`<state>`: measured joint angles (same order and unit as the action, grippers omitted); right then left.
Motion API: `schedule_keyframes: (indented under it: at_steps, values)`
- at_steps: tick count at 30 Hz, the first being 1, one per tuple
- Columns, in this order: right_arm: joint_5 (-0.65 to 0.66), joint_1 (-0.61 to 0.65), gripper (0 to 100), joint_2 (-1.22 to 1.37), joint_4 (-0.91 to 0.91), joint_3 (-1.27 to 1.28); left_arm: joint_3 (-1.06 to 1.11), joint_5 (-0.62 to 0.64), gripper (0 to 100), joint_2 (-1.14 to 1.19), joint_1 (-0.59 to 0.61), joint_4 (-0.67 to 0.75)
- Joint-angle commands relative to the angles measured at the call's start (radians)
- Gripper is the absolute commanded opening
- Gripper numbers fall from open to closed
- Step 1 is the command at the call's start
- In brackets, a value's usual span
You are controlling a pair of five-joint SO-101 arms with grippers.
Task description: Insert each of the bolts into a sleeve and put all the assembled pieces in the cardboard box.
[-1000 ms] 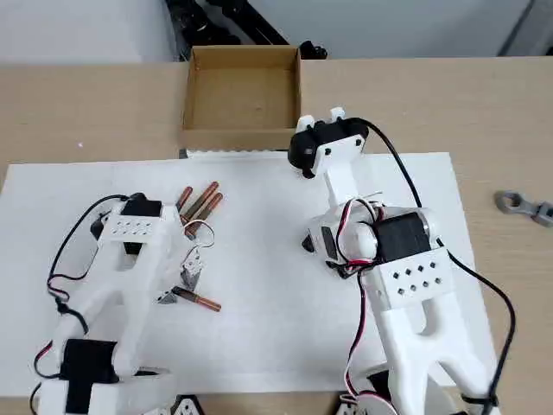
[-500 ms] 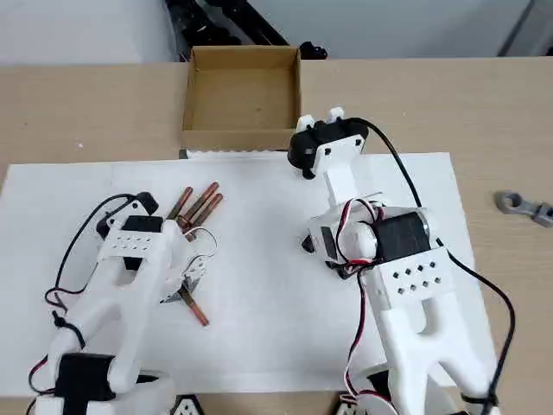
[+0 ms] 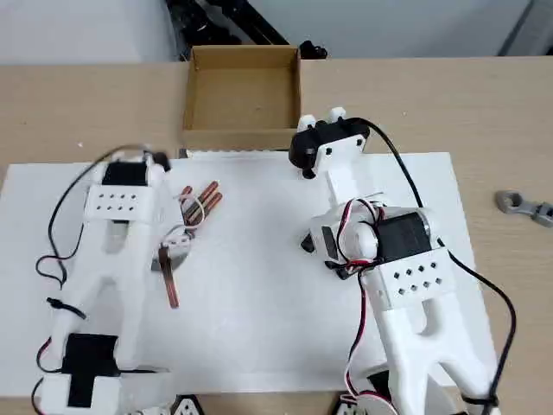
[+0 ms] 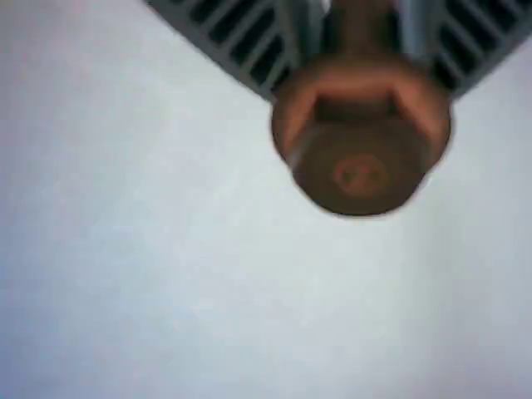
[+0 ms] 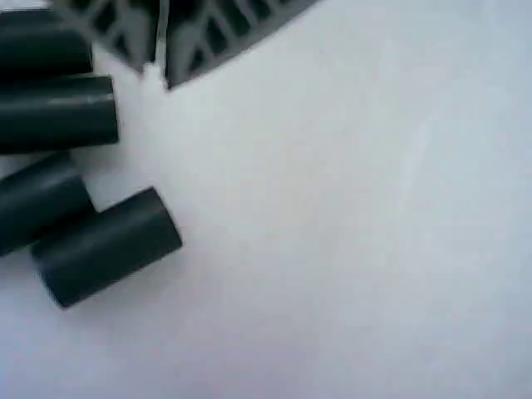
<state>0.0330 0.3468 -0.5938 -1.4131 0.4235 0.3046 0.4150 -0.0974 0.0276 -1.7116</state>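
My left gripper [image 3: 167,257] is shut on a copper bolt [image 3: 172,285], which hangs over the white paper left of centre, its free end toward the table's front edge. In the left wrist view the bolt's hex head [image 4: 362,158] faces the camera between the grey jaws. Three more copper bolts [image 3: 200,201] lie close by, toward the cardboard box [image 3: 244,95], which stands open at the back. Several dark sleeves [image 5: 104,245] lie on the paper beside my right gripper [image 5: 158,65], which is shut on nothing. In the high view the right arm [image 3: 380,242] covers them.
A white paper sheet [image 3: 259,328] covers the middle of the table. A metal wrench [image 3: 523,206] lies on the bare wood at the far right. Cables trail from both arms.
The left arm has drawn back toward the bolt pile and turned the held bolt from pointing right to pointing at the table's front. The right arm has kept still.
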Motion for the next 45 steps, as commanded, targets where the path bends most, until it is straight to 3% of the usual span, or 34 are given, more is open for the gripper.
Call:
schedule_keyframes:
  at_steps: [1, 5, 8, 11, 17, 23, 28, 37, 45]
  values:
    - [-0.014, 0.005, 0.3, -0.008, 0.019, -0.008, -0.111, -0.192, 0, -0.031, 0.0, -0.041]
    - [-0.124, 0.005, 0.3, -0.002, 0.019, -0.005, -0.173, -0.457, 0, -0.06, 0.005, -0.038]
    - [-0.236, -0.001, 0.4, 0.002, 0.031, -0.003, -0.22, -0.489, 0, -0.086, 0.006, -0.038]
    - [-0.233, -0.002, 0.4, 0.001, 0.051, -0.003, -0.234, -0.548, 0, -0.124, 0.012, -0.035]
    - [-0.235, -0.053, 0.7, 0.001, 0.025, -0.002, -0.236, -0.589, 0, -0.178, 0.189, -0.018]
    - [-0.242, -0.081, 11.6, -0.005, 0.033, 0.137, -0.236, -0.652, 0, -0.183, 0.328, -0.021]
    - [-0.255, -0.053, 11.4, 0.001, 0.139, 0.193, -0.236, -0.649, 0, -0.183, 0.347, -0.025]
    - [-0.462, 0.024, 11.7, 0.012, 0.26, 0.212, -0.231, -0.644, 0, -0.183, 0.348, -0.038]
    - [-0.606, 0.036, 15.3, 0.194, 0.282, 0.21, -0.229, -0.644, 0, -0.183, 0.35, -0.038]
